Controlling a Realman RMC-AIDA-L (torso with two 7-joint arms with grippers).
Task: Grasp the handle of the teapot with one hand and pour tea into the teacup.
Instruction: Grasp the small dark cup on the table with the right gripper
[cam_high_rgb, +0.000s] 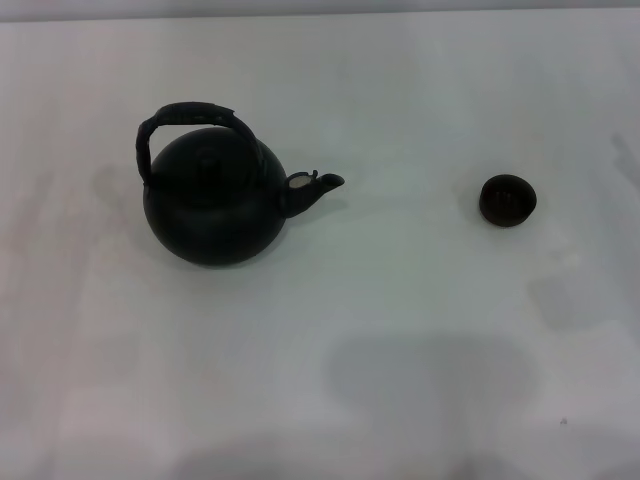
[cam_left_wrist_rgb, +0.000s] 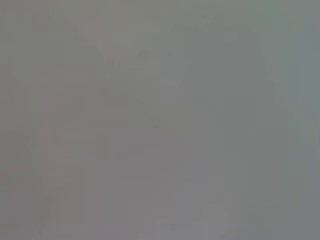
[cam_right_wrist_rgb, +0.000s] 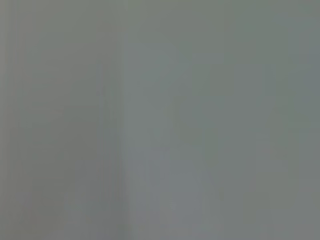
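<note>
1. On the left half of the white table (cam_high_rgb: 400, 330) in the head view stands the teapot (cam_high_rgb: 213, 205), a matte, dark, bulbous vessel resting upright.
2. Its handle (cam_high_rgb: 190, 115), a thin, wrapped-looking arch, rises over the top and leans toward the far side, with both ends meeting the body.
3. A small lid knob (cam_high_rgb: 208, 160) sits at the crown, hard to separate from the dark lid around it.
4. The short spout (cam_high_rgb: 318, 186) points toward the robot's right, with a pale spot showing at its base.
5. Well apart from the teapot, on the right half of the table, sits the teacup (cam_high_rgb: 507, 199), a tiny, low, dark brown bowl without a handle; whether it holds anything cannot be told.
6. Faint grey patches mark the table near its front edge.
7. Neither end effector appears in the head view, and both wrist views give only a featureless grey blur, so I cannot tell how either end effector stands.
</note>
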